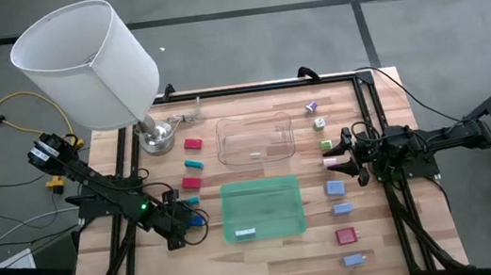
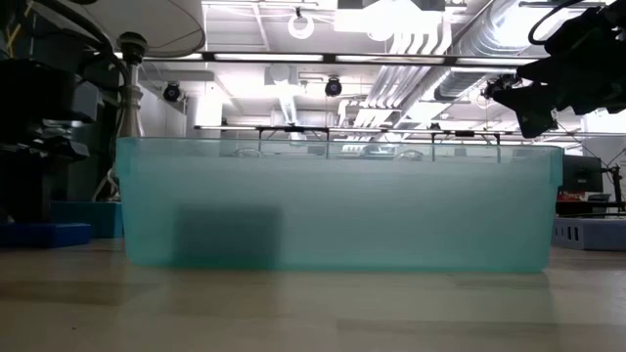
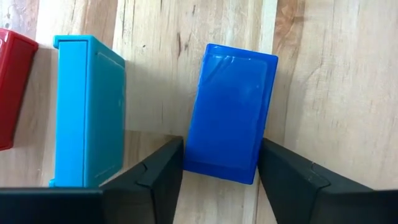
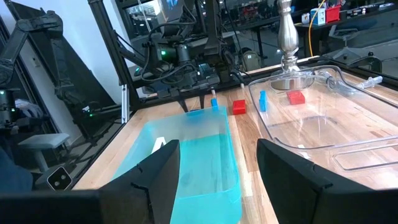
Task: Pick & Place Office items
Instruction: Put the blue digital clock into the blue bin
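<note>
My left gripper (image 1: 188,225) points steeply down at the table's left side, closing on a blue block (image 3: 233,106) that lies flat on the wood. Beside that block lie a teal block (image 3: 90,112) and a red one (image 3: 12,87). More office items lie in a row on the right: purple (image 1: 311,107), pink (image 1: 327,146), pale blue (image 1: 335,186) and red (image 1: 346,235). My right gripper (image 1: 338,152) hovers level and open above that row, with nothing between its fingers. My left gripper is closing on the blue block's two long sides (image 3: 189,158) with its two fingers, at the end nearest the gripper. The fingers (image 3: 158,180) come from above, slanting down, and lie along the block's sides. The block rests flat on the table.
A green translucent tray (image 1: 227,211) stands in the middle with one pale block (image 1: 245,233) in it. A clear tray (image 1: 220,141) stands behind it. A lamp with a white shade (image 1: 88,63) and a metal foot (image 1: 156,135) stands at the far left.
</note>
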Robot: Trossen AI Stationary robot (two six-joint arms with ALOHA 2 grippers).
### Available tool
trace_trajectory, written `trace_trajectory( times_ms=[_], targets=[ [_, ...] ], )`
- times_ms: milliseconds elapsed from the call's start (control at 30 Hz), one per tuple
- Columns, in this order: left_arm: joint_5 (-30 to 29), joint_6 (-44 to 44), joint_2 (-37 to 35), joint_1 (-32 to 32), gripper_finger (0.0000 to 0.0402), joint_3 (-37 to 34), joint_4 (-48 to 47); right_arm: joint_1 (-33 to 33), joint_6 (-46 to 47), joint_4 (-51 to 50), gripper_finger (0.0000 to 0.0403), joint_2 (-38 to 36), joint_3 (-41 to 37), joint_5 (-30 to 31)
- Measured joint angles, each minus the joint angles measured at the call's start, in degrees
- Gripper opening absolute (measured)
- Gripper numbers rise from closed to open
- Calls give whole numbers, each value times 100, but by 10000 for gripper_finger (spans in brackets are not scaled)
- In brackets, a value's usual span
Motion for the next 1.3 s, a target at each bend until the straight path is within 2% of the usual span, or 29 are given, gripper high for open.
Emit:
trace_trajectory(
  times_ms=[167,533,833,967,1100,1300],
  targets=[
    [-13,-28,0,0,159,0,-2,1,0,0,201,0,0,2],
    [-1,-48,-37,0,160,-2,5,2,0,0,201,0,-1,0],
    [-34,-41,-703,0,159,-2,163,2,0,0,201,0,0,0],
    [-261,124,-1048,0,159,38,238,2,0,0,201,0,-2,2],
    [-343,319,-1232,117,159,320,121,1,0,0,201,0,0,0],
    [-390,855,-1066,569,158,1192,-482,2,0,0,201,0,-1,0]
  ],
)
